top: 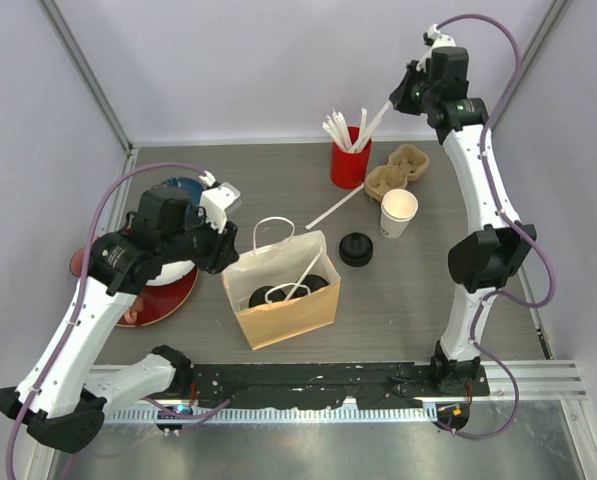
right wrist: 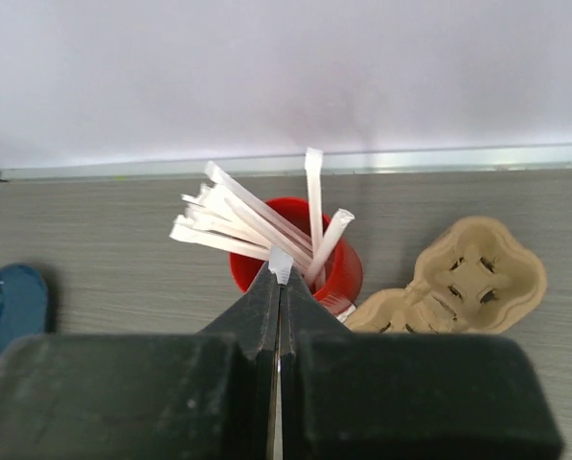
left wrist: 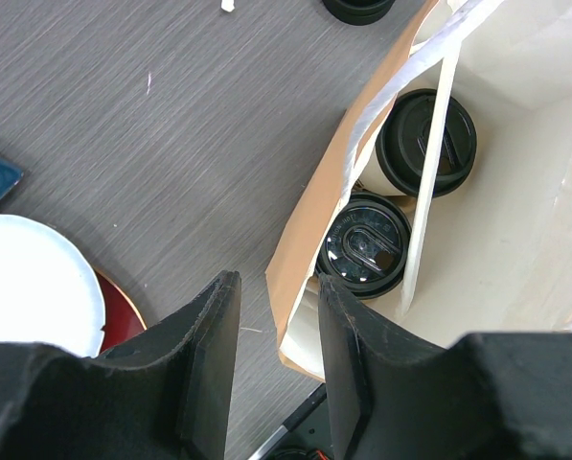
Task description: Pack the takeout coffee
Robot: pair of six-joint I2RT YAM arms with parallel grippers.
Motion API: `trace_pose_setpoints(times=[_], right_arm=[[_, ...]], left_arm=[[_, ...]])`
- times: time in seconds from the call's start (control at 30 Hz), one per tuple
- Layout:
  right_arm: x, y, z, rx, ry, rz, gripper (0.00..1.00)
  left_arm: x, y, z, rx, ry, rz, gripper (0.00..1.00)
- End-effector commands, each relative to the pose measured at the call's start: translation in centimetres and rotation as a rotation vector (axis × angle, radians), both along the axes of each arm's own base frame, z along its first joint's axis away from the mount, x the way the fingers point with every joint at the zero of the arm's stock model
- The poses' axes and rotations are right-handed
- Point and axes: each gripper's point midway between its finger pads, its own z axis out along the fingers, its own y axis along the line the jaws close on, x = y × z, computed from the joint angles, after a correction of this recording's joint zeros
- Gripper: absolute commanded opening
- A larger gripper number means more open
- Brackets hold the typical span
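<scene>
Two white paper cups with black sip lids (top: 268, 296) (top: 313, 284) stand inside the open brown paper bag (top: 288, 318). A wrapped straw (top: 303, 275) leans in the bag over them. In the left wrist view the two lids (left wrist: 367, 241) (left wrist: 426, 142) show inside the bag wall (left wrist: 314, 211). My left gripper (left wrist: 276, 287) is open, its fingers on either side of the bag's left rim (top: 223, 250). My right gripper (right wrist: 279, 278) is raised at the back right (top: 398, 98), shut on a white wrapped straw (right wrist: 281, 264) above the red cup.
A red cup (top: 350, 165) with several wrapped straws, a cardboard cup carrier (top: 398, 168), a plain lidless white cup (top: 398, 212), a stack of black lids (top: 356, 248) and a loose straw (top: 335, 209) lie behind the bag. A red plate with a white bowl (top: 163, 290) is at the left.
</scene>
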Motion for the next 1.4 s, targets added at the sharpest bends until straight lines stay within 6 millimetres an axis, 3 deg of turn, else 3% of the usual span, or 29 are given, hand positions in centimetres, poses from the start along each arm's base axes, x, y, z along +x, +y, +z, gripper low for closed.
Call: trace_pose_setpoints(times=[0.0, 0.17, 0.2, 0.27, 0.33, 0.57, 0.63, 0.67, 0.73, 0.77, 0.8, 0.83, 0.87, 0.97, 1.0, 1.07, 1.1, 1.2, 1.3, 1.33, 1.37], right_arm=[[-3.5, 0.1, 7.1, -0.008, -0.131, 0.039, 0.01], [-8.4, 1.1, 13.5, 0.045, -0.236, 0.13, 0.01], [-10.4, 1.5, 15.5, 0.059, -0.272, 0.172, 0.01], [-13.7, 3.6, 16.8, 0.107, -0.274, 0.32, 0.01], [-17.6, 4.2, 19.0, 0.157, -0.302, 0.402, 0.01], [-28.6, 7.1, 19.2, 0.308, -0.236, 0.686, 0.01], [-30.8, 7.6, 18.5, 0.334, -0.212, 0.751, 0.01], [-31.1, 7.7, 16.6, 0.352, -0.159, 0.75, 0.01], [-33.9, 7.5, 16.4, 0.373, -0.179, 0.764, 0.01], [-33.5, 7.8, 14.5, 0.43, -0.13, 0.747, 0.01], [-35.1, 7.7, 14.9, 0.438, -0.171, 0.746, 0.01], [-35.2, 7.7, 14.4, 0.46, -0.172, 0.731, 0.01], [-34.5, 8.4, 13.0, 0.488, -0.162, 0.715, 0.01], [-33.6, 9.7, 11.7, 0.478, -0.182, 0.656, 0.01], [-34.6, 11.8, 11.3, 0.447, -0.186, 0.724, 0.01], [-33.8, 14.2, 9.8, 0.408, -0.162, 0.718, 0.01], [-35.0, 16.1, 9.4, 0.391, -0.155, 0.78, 0.01], [-34.9, 18.1, 8.1, 0.384, -0.142, 0.79, 0.01], [-35.1, 18.5, 6.4, 0.346, -0.11, 0.802, 0.02], [-35.1, 18.3, 5.5, 0.309, -0.084, 0.799, 0.07], [-35.1, 18.0, 5.6, 0.294, -0.09, 0.795, 0.22]], left_arm=[[0.5, 0.0, 1.3, -0.015, -0.058, -0.001, 0.42], [0.3, 0.1, 1.4, -0.016, -0.058, 0.001, 0.42], [0.3, 0.1, 1.5, -0.018, -0.058, 0.0, 0.42], [0.4, 0.1, 1.5, -0.021, -0.059, 0.003, 0.42], [0.5, 0.0, 1.8, -0.024, -0.068, 0.004, 0.42], [0.9, -0.3, 1.9, -0.032, -0.072, 0.004, 0.42], [1.0, -0.4, 2.0, -0.038, -0.067, 0.007, 0.42], [1.1, -0.5, 2.0, -0.043, -0.07, 0.005, 0.42], [1.1, -0.6, 1.9, -0.047, -0.064, 0.006, 0.42], [1.1, -0.6, 1.9, -0.052, -0.068, 0.008, 0.42], [1.1, -0.7, 1.7, -0.051, -0.067, 0.006, 0.42], [1.1, -0.7, 1.6, -0.055, -0.063, 0.008, 0.42], [1.1, -0.7, 1.3, -0.055, -0.059, 0.007, 0.42], [1.1, -0.6, 1.3, -0.055, -0.062, 0.015, 0.42], [1.0, -0.5, 1.3, -0.053, -0.065, 0.019, 0.42], [0.9, -0.3, 1.3, -0.047, -0.068, 0.018, 0.42], [0.9, -0.2, 1.2, -0.042, -0.068, 0.02, 0.42], [0.9, -0.1, 1.4, -0.041, -0.076, 0.024, 0.42], [0.9, 0.1, 1.4, -0.039, -0.082, 0.029, 0.42], [1.0, 0.2, 1.5, -0.038, -0.084, 0.033, 0.42], [0.9, 0.2, 1.4, -0.036, -0.08, 0.031, 0.42]])
